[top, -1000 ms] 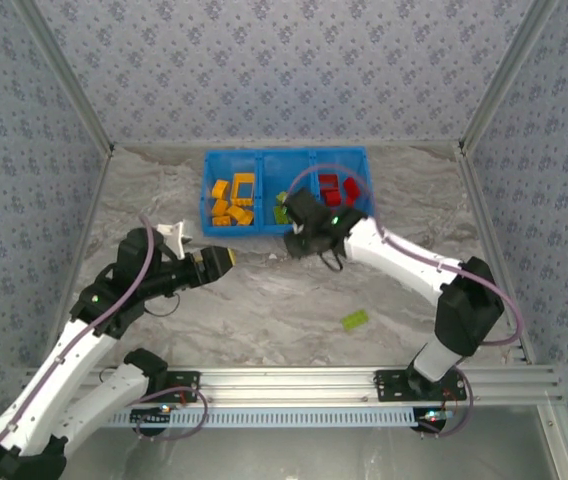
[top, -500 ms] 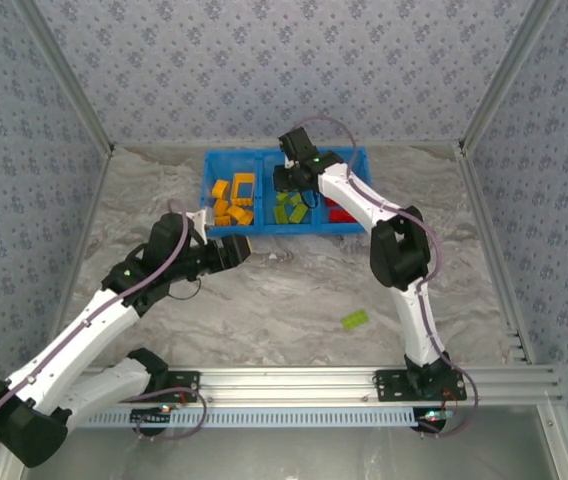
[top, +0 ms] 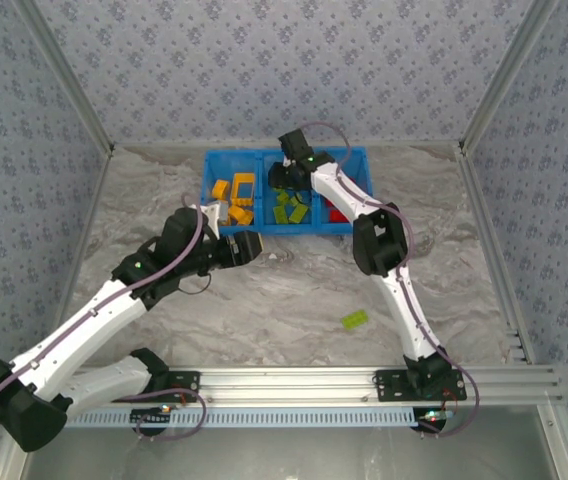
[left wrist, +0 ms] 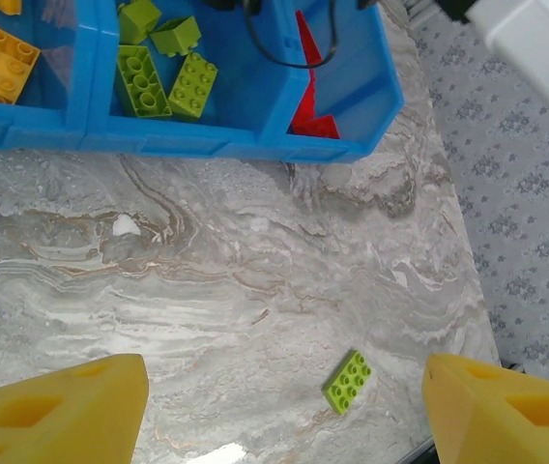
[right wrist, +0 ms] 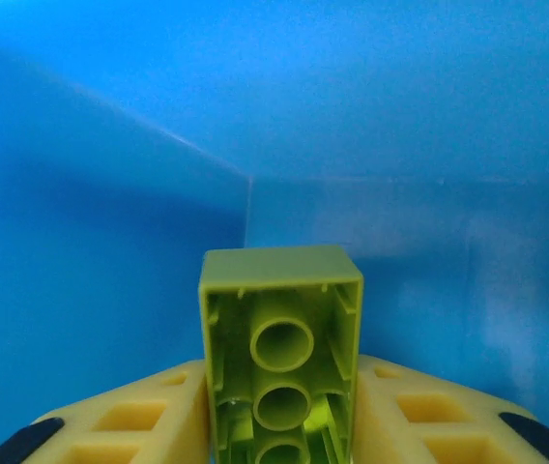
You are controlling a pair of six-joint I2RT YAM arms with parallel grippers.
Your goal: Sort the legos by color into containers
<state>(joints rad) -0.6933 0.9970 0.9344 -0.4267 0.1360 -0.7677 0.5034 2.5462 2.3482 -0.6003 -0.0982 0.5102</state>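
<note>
Overhead, the bright blue plastic bin (top: pixel 264 153) with three side-by-side compartments stands at the far middle of the grey marbled table (top: pixel 264 300). Its left compartment holds orange-yellow plastic bricks (top: pixel 232 200), the middle one lime green plastic bricks (top: pixel 292 208), and the right one red plastic bricks (top: pixel 336 213).

The right gripper (top: pixel 286 178) reaches down into the far end of the middle compartment. From its wrist camera, a lime green rectangular brick (right wrist: pixel 281 290) sits between the yellow fingers (right wrist: pixel 158 420), hollow underside toward the lens. Its long sides appear to press against both pads, though the contact is hard to judge this close. Blue bin walls stand right behind it.

The left gripper (top: pixel 249 247) hangs over the table just near of the bin's left end. Its yellow fingers (left wrist: pixel 72 406) are spread wide with nothing between them.

One loose lime green flat brick (top: pixel 355 319) lies on the table well apart from the bin, near and to the right, with its studs up.
</note>
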